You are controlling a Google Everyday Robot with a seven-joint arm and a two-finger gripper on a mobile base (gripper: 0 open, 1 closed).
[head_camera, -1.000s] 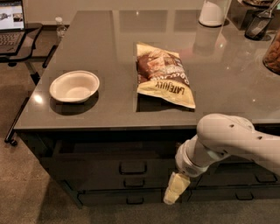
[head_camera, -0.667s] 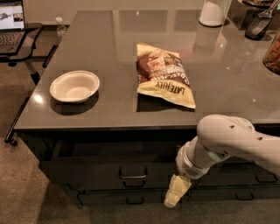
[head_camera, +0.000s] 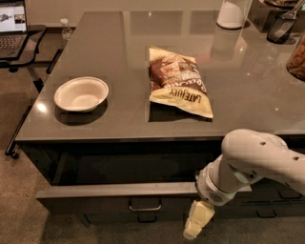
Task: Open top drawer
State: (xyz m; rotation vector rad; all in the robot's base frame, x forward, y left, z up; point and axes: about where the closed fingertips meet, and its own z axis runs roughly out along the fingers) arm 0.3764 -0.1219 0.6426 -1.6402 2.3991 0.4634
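Observation:
The top drawer (head_camera: 95, 198) is a wide dark grey drawer under the counter. It stands pulled partway out, and its dark interior (head_camera: 133, 167) shows behind the front. Its small loop pull (head_camera: 144, 206) is at the centre of the front. My gripper (head_camera: 198, 221) hangs on the white arm (head_camera: 252, 162) just right of the pull, in front of the drawer front and apart from the pull. It points down toward the floor.
On the grey counter (head_camera: 119, 57) lie a white bowl (head_camera: 81, 94) and a chip bag (head_camera: 178, 81). A white container (head_camera: 232, 13) stands at the back. A laptop stand (head_camera: 19, 33) is at the left. Lower drawer pulls (head_camera: 147, 219) show below.
The top drawer has slid further out toward the camera. My gripper and wrist have moved toward the camera with it.

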